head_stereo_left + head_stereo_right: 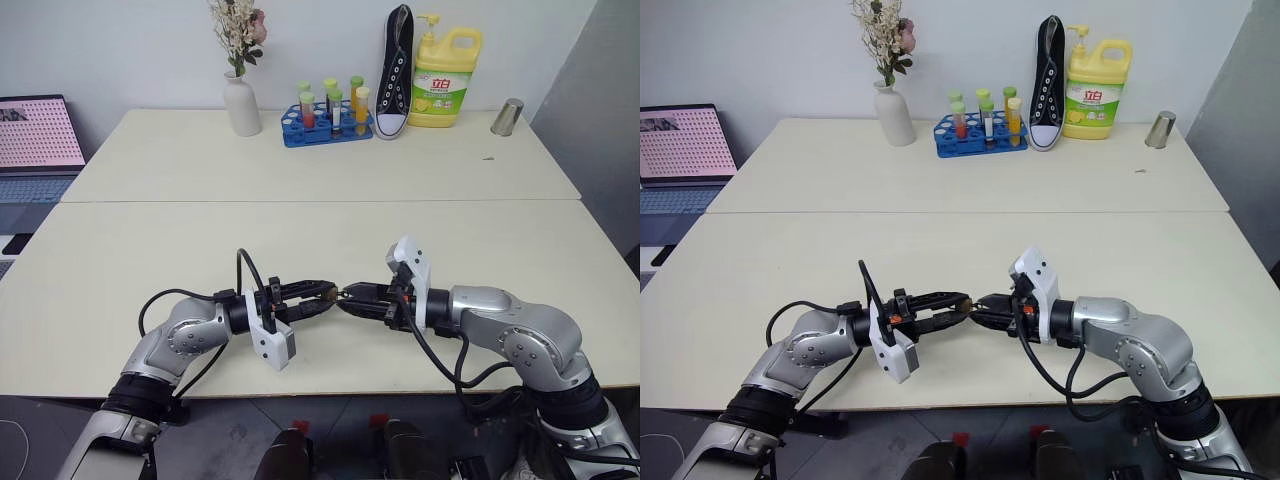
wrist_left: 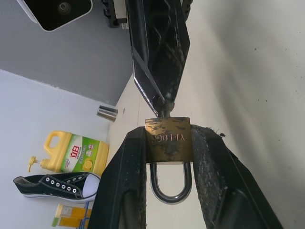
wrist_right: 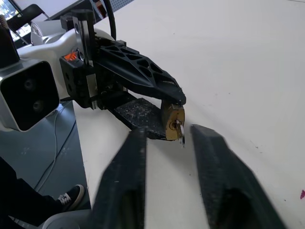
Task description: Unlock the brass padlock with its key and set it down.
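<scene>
The left gripper (image 2: 169,157) pinches the brass padlock (image 2: 168,139) between its fingers, key (image 3: 181,134) in its base facing the right gripper (image 3: 167,138), whose spread fingers flank that key.

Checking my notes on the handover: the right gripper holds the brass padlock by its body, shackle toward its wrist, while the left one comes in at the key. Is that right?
Sides are swapped. The left wrist view shows the left gripper clamping the brass padlock; the right gripper comes in at the key.
</scene>
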`<state>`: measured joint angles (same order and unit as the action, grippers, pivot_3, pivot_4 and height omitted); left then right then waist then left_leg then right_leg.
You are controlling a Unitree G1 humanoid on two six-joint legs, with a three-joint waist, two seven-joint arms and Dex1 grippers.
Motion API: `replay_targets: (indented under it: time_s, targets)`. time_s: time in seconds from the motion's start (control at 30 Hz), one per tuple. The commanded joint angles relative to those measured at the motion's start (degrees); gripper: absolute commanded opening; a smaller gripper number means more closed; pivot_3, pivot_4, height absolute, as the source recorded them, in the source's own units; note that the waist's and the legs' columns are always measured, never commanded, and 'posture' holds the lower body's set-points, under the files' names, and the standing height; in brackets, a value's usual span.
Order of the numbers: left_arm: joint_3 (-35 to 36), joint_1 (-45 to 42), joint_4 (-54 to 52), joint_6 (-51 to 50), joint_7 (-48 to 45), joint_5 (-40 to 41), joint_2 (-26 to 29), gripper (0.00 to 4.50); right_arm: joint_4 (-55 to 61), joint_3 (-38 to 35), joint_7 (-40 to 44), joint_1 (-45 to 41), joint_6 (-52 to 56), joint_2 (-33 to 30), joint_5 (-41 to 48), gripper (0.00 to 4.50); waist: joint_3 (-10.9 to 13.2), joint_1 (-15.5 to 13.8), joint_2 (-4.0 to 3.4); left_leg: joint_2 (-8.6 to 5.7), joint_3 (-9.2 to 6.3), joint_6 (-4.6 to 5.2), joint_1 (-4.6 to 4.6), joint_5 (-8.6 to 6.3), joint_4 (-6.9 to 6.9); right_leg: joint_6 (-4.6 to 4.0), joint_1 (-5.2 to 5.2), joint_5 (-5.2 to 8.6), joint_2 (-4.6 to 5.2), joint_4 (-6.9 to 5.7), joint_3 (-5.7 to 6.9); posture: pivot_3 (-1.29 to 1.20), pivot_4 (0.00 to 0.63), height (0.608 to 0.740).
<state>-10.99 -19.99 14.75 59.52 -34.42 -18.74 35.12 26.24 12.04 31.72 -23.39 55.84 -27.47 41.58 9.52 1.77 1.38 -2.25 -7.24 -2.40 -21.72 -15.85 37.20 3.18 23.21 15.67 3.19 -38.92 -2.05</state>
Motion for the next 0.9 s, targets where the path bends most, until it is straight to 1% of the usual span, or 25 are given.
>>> replay_targets:
  time_s: [0.03,0.2,0.33,0.5,0.67,0.8,0.9]
  targets:
    - [-0.31,-0.99,-1.94,-0.07,1.61,-0.12,0.39,0.95,0.81,0.08,1.26,-0.94,-0.46,0.38,-0.10,0.00,0.00,0.01,0.00,0.00,0.00,0.00,0.00,0.00,0.00,0.00,0.00,0.00,0.00,0.00,0.00,0.00,0.150,0.740]
    - [-0.66,-1.08,-1.89,-0.16,1.83,-0.25,0.39,0.95,0.57,-0.16,1.71,-1.03,-0.44,0.87,-0.35,0.00,0.00,0.00,0.00,0.00,0.00,0.00,0.00,0.00,-0.01,0.00,0.01,0.00,0.00,0.00,0.00,0.00,0.150,0.740]
    - [-0.77,-1.20,-1.74,0.71,2.28,-1.32,1.06,0.95,0.18,-2.11,2.15,-1.25,1.91,1.28,2.14,0.00,0.00,0.00,0.00,0.00,-0.01,0.00,0.00,0.00,-0.01,0.00,0.01,0.00,0.00,0.00,0.00,0.00,0.150,0.740]
    - [-1.30,-2.07,-1.54,2.54,3.68,-3.47,1.79,0.95,-2.23,-7.81,1.15,-3.08,10.45,2.81,10.24,0.00,0.00,-0.03,0.00,0.00,0.00,0.00,0.00,0.00,-0.01,0.00,0.01,0.00,0.00,0.00,0.00,0.00,0.150,0.740]
    - [-1.43,-3.42,-0.68,4.26,5.33,-6.41,2.34,0.95,-8.77,-14.72,-2.43,-7.60,24.33,5.82,21.09,0.00,0.01,0.04,-0.01,0.01,0.00,0.00,0.00,0.00,-0.02,-0.01,0.01,-0.01,0.00,-0.01,0.00,0.00,0.150,0.740]
    - [-1.19,-4.09,-0.03,4.68,7.41,-9.32,2.60,0.95,-15.14,-20.04,-7.56,-11.32,32.45,9.85,24.45,0.00,0.00,0.05,-0.03,0.00,0.01,0.00,0.01,0.00,-0.06,-0.02,0.02,-0.01,-0.01,-0.02,-0.01,0.00,0.150,0.740]
    - [-1.26,-4.15,-0.05,4.70,8.81,-10.75,2.82,0.95,-17.32,-22.87,-10.17,-12.81,36.05,12.13,25.48,0.00,0.00,0.06,-0.03,0.00,0.03,0.00,0.01,0.00,-0.07,-0.02,0.04,-0.01,0.00,-0.04,-0.03,0.00,0.150,0.740]
